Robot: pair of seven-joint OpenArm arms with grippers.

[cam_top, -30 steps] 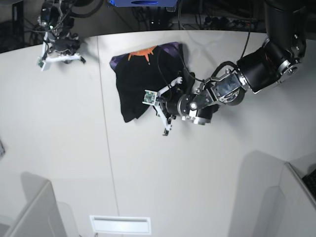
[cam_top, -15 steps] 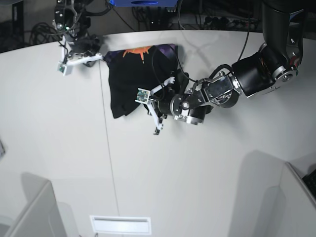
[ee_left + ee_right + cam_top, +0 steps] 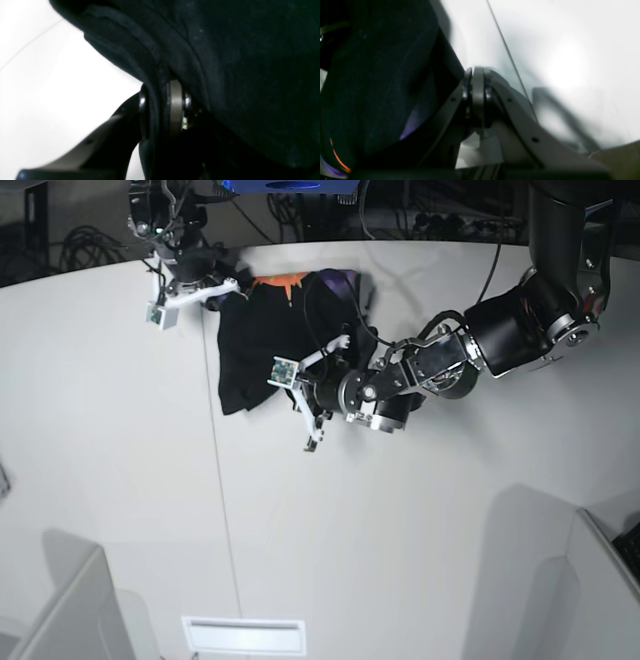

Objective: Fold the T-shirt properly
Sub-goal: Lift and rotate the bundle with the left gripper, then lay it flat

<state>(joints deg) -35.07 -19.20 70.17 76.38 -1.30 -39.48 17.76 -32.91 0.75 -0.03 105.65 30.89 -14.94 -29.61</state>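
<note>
The T-shirt [image 3: 262, 345] is seen bunched in a dark heap at the far edge of the white table [image 3: 400, 530], its orange and purple print turned toward the back. A fold of its black cloth is pinched between the jaws of the left gripper [image 3: 162, 110] at the heap's near side. The right gripper [image 3: 476, 90] is held at the far corner of the cloth, jaws pressed together with nothing visibly caught between them
</note>
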